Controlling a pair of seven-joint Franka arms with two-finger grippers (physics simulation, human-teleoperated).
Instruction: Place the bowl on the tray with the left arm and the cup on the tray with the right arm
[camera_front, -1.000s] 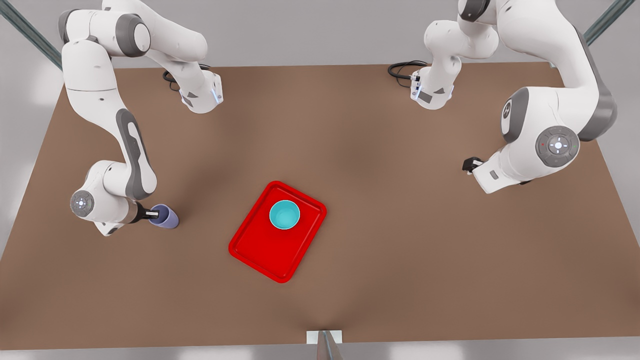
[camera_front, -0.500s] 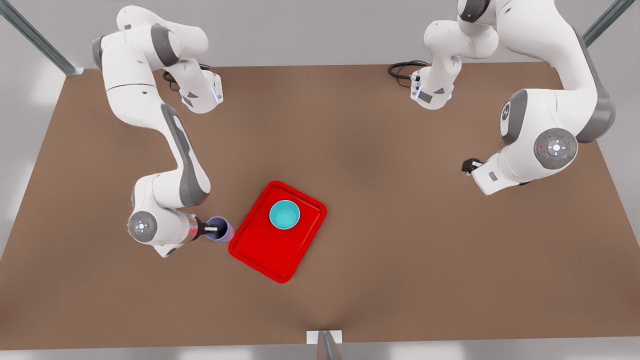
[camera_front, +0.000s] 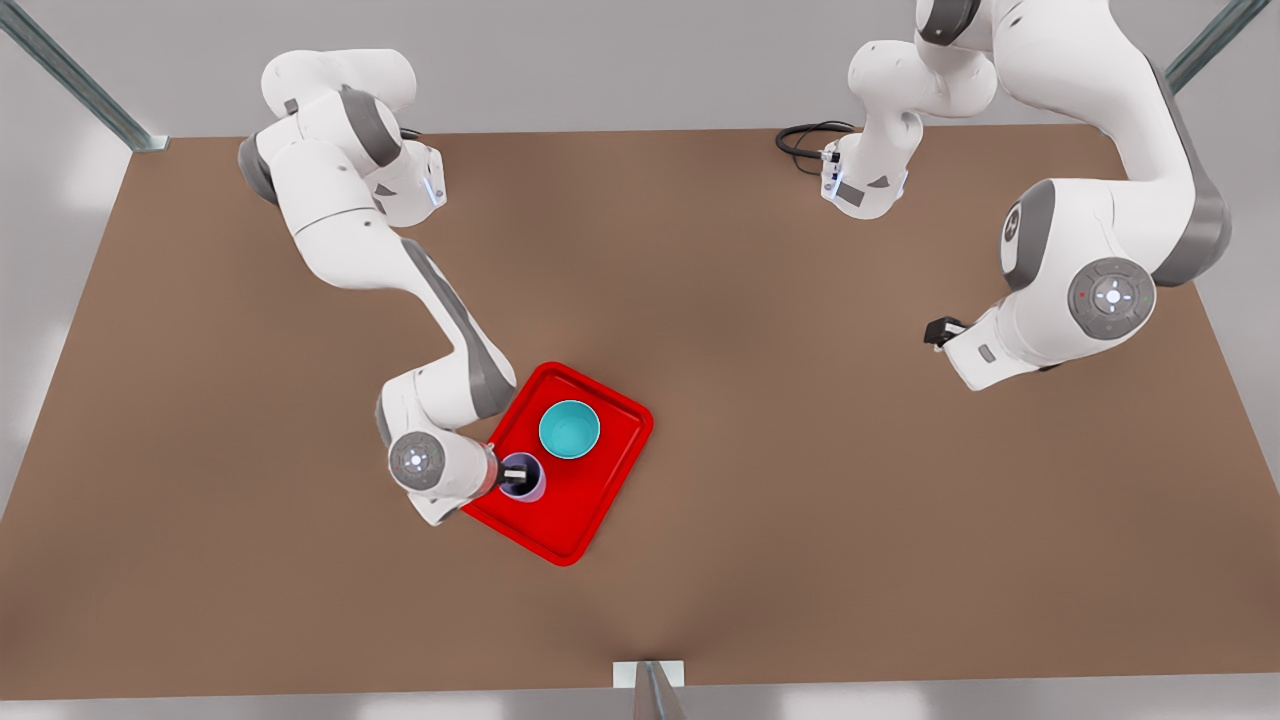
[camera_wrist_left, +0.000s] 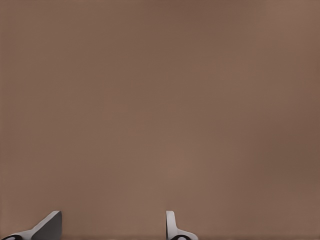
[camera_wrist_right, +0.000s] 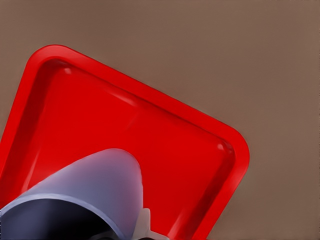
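The brown worktop (camera_front: 760, 420) carries the red tray (camera_front: 590, 505), where the teal bowl (camera_front: 569, 429) already sits near the far end. The right claw (camera_front: 517, 477), at the front view's left, is clamped on the rim of the lavender cup (camera_front: 524, 478) over the tray's near part. The left claw (camera_wrist_left: 112, 227) waits spread and empty above bare worktop. Released while raised or tilted, the cup could topple or roll into the bowl, I judge.

No readable text, labels or numbers anywhere.
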